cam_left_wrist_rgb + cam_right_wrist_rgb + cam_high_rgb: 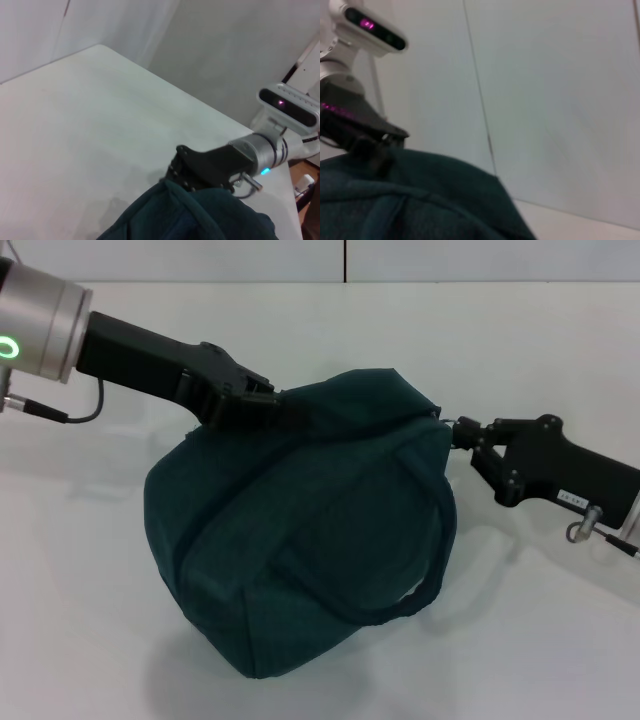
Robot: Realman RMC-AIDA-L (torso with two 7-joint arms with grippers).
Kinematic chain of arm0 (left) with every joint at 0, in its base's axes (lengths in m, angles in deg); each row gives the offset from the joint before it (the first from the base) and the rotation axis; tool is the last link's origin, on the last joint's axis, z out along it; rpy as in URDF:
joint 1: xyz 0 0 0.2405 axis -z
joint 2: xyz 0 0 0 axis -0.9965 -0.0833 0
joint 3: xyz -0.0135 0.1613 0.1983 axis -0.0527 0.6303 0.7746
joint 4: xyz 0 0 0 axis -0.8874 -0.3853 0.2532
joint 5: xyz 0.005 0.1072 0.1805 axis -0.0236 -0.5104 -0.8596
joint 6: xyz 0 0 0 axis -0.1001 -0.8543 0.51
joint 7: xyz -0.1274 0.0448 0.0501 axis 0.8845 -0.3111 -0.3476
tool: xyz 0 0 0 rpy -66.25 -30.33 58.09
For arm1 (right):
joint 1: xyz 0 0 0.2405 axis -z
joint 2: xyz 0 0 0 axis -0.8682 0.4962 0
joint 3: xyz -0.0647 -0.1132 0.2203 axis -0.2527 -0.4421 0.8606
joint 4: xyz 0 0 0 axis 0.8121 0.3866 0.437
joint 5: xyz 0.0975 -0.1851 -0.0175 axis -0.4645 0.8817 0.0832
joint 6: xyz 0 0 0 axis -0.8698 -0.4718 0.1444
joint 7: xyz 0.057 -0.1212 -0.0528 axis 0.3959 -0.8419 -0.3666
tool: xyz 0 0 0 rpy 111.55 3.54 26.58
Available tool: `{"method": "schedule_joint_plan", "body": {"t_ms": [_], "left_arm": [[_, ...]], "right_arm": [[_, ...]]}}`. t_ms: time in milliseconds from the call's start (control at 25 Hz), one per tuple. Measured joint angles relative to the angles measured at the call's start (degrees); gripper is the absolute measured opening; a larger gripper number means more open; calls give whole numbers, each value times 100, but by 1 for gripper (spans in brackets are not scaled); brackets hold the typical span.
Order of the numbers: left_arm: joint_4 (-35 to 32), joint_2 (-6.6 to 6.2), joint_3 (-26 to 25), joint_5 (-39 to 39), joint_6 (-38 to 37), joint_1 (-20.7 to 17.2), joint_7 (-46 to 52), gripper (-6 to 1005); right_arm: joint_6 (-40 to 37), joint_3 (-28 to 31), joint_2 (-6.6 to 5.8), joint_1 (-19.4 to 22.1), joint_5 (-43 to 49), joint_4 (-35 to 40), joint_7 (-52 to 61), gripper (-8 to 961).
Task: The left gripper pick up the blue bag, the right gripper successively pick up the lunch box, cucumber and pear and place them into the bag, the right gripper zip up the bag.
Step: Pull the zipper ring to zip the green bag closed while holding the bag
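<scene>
The bag point(300, 530) sits on the white counter point(80, 570) as a full, rounded dark teal lump, its top seam running roughly across the head view from the upper left to a peak at the upper right. One soft loop handle point(425, 585) droops down the near right face. No opening and no silver lining show, so the mouth looks drawn together along most of the seam, and nothing of the box, cucumber or pear lies out on the counter; I judge them to be inside already and the zipping near its end.

The relation that matters is at the right end of that seam. The zip's ring pull point(462, 425) sits just off the bag's right peak, and the right gripper point(478, 436) is directly at it, reaching in from the right along the line of the seam. Its fingers appear closed on the pull, though the contact itself is too small to read surely. Any remaining travel would be outward, to the right, along the seam's long axis.

At the other end, the left gripper point(262, 400) comes in from the upper left, and its fingers are pinched on the fabric at the bag's top left, holding that end up and back against the pull. The left wrist view shows the right gripper point(182, 175) beyond a fold of the bag point(200, 217), and the right wrist view shows the left gripper point(367, 142) at the far end of the cloth point(420, 200).
</scene>
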Motion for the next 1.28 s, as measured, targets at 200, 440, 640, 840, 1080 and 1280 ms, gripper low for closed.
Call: {"method": "schedule_joint_plan", "body": {"t_ms": [200, 440, 640, 840, 1080, 1280], "left_arm": [[217, 37, -24, 267, 118, 27, 34, 48], [453, -51, -24, 805, 131, 106, 293, 48], [455, -119, -24, 815, 138, 70, 547, 47], [457, -144, -23, 787, 138, 37, 564, 47], [497, -195, -23, 767, 138, -1, 567, 47], [509, -214, -16, 767, 137, -18, 557, 47]], "right_arm": [[-146, -226, 10, -33, 3, 33, -2, 17], [-554, -253, 4, 8, -7, 37, 3, 17], [-652, -56, -21, 148, -52, 87, -38, 16], [-437, 67, -30, 155, -28, 64, -76, 16], [53, -15, -6, 65, 3, 66, -81, 16], [38, -53, 4, 36, 6, 51, -81, 15]]}}
